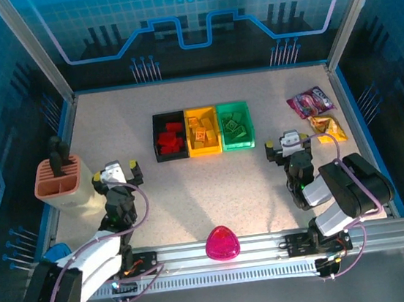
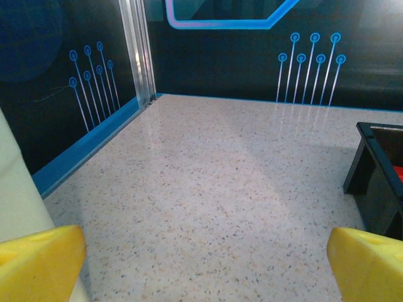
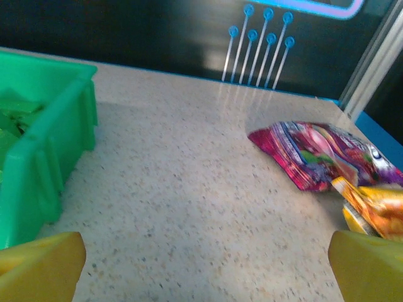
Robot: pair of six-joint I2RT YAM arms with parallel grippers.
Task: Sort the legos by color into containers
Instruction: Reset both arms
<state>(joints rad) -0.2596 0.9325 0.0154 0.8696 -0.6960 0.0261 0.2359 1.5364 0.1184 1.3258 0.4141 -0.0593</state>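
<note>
Mid-table toward the back, three small open-top rectangular plastic bins sit side by side, touching: black bin (image 1: 156, 138) on the left, yellow bin (image 1: 206, 151) in the middle, green bin (image 1: 238, 146) on the right. Red studded plastic bricks (image 1: 171, 138) lie in the black one, yellow bricks (image 1: 203, 130) in the yellow, green bricks (image 1: 234, 125) in the green; every brick I can see is already binned by colour. Handling, my read: the bricks are light, rigid, hard and a bit slick, not fragile. Pinch across two flat parallel side walls, not over the studs or on a corner. The bins look light and stiff-walled and would slide if nudged, so hold one by a rim wall if at all. Orientation: each bin has its mouth up and its long axis running away from the arms, while the row runs left to right. Bricks are piled jumbled with no shared axis, and single-brick headings are too small to tell. Left gripper (image 1: 114, 170) has its jaws spread wide and empty, well left of the black bin. Right gripper (image 1: 287, 140) is likewise spread and empty, just right of the green bin.
</note>
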